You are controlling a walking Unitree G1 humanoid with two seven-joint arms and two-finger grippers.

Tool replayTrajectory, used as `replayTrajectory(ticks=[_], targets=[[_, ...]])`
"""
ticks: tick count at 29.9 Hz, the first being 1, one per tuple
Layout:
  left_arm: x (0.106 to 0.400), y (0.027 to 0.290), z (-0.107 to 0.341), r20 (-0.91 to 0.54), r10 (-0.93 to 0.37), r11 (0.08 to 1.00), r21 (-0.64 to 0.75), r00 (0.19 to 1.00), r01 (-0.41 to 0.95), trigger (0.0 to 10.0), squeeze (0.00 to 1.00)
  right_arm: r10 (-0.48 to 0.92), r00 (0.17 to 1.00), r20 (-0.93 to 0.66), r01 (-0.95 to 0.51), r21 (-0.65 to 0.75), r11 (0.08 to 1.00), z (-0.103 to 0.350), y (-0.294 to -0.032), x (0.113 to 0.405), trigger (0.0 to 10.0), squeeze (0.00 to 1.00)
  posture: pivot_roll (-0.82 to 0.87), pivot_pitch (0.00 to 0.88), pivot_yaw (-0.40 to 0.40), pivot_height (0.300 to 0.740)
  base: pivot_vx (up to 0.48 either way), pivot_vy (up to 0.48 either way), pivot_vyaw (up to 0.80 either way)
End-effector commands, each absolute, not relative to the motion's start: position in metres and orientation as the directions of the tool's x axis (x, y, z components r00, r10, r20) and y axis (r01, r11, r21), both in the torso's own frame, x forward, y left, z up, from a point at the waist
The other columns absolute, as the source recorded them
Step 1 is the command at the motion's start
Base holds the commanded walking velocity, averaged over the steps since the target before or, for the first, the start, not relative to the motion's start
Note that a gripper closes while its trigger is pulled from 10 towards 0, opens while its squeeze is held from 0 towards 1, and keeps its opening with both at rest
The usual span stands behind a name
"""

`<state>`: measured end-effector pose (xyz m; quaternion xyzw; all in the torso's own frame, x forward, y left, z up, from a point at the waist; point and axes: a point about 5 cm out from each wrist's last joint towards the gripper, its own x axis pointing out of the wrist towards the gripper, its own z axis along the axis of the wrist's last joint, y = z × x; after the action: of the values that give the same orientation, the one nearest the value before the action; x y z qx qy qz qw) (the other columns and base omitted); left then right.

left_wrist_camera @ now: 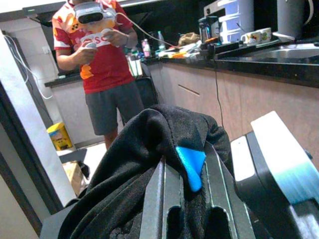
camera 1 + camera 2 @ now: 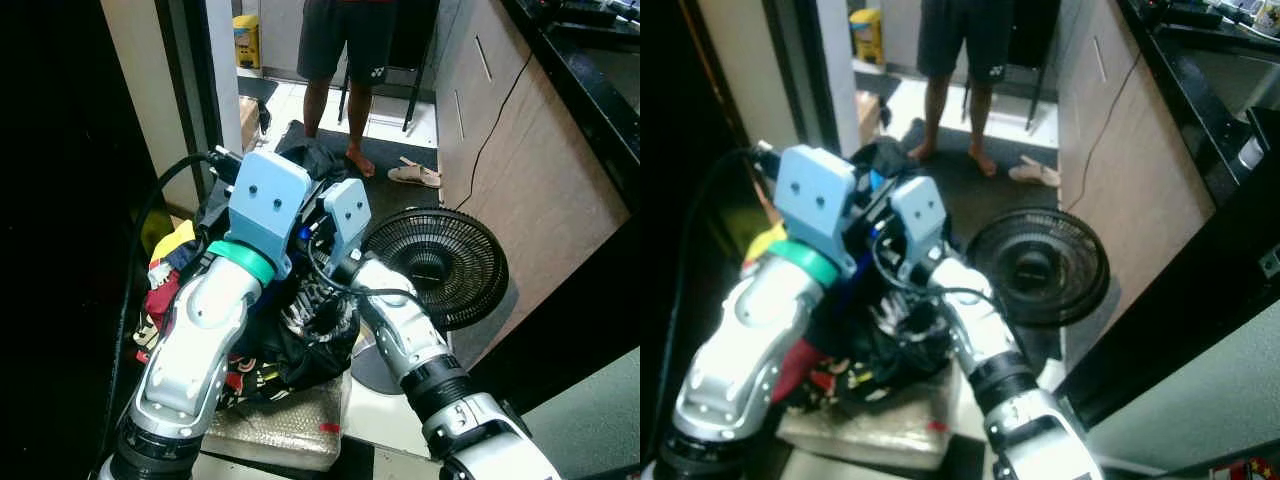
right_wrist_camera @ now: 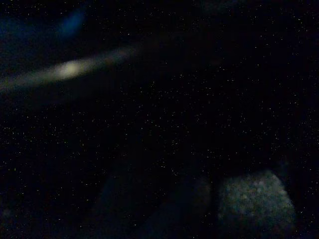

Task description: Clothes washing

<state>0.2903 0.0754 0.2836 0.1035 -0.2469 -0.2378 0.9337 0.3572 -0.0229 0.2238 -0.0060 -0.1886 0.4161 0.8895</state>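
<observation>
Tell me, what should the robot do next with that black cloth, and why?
Probably lift it a little. The left pincer looks shut on the black garment, which bunches over its fingers, while the rest of the clothes pile lies below both arms. A small raise would likely pull it free.

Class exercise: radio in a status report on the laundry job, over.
Left gripper shut on black garment, raised. Right gripper raised beside the left one, fingers unseen. Fan close on the right, person ahead.

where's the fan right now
The fan stands on the floor on the robot's right, beside the right arm and the clothes pile, against the cabinet.
</observation>
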Motion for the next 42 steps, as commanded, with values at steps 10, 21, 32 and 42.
replayTrajectory(ticks=[10, 21, 32, 42], targets=[[0.288, 0.071, 0.286, 0.427, -0.517, 0.854, 0.318, 0.742, 0.411, 10.0, 0.00, 0.741, 0.537, 0.402, -0.757, -0.158, 0.634, 0.233, -0.027, 0.351, 0.0, 0.00, 0.11, 0.098, -0.017, 0.740, 0.000, 0.000, 0.00], [0.279, 0.079, 0.292, 0.439, -0.529, 0.847, 0.329, 0.727, 0.418, 10.0, 0.00, 0.749, 0.461, 0.477, -0.762, -0.220, 0.609, 0.254, -0.034, 0.332, 0.0, 0.00, 0.11, 0.101, -0.015, 0.740, 0.000, 0.000, 0.00], [0.272, 0.083, 0.294, 0.437, -0.542, 0.839, 0.328, 0.718, 0.434, 10.0, 0.00, 0.701, 0.510, 0.499, -0.714, -0.209, 0.668, 0.258, -0.059, 0.324, 10.0, 0.00, 0.11, 0.103, -0.009, 0.740, 0.000, 0.000, 0.00], [0.271, 0.083, 0.297, 0.437, -0.554, 0.832, 0.322, 0.709, 0.451, 10.0, 1.00, 0.671, 0.524, 0.525, -0.676, -0.223, 0.702, 0.274, -0.075, 0.321, 10.0, 0.00, 0.11, 0.100, -0.007, 0.740, 0.000, 0.000, 0.00]])
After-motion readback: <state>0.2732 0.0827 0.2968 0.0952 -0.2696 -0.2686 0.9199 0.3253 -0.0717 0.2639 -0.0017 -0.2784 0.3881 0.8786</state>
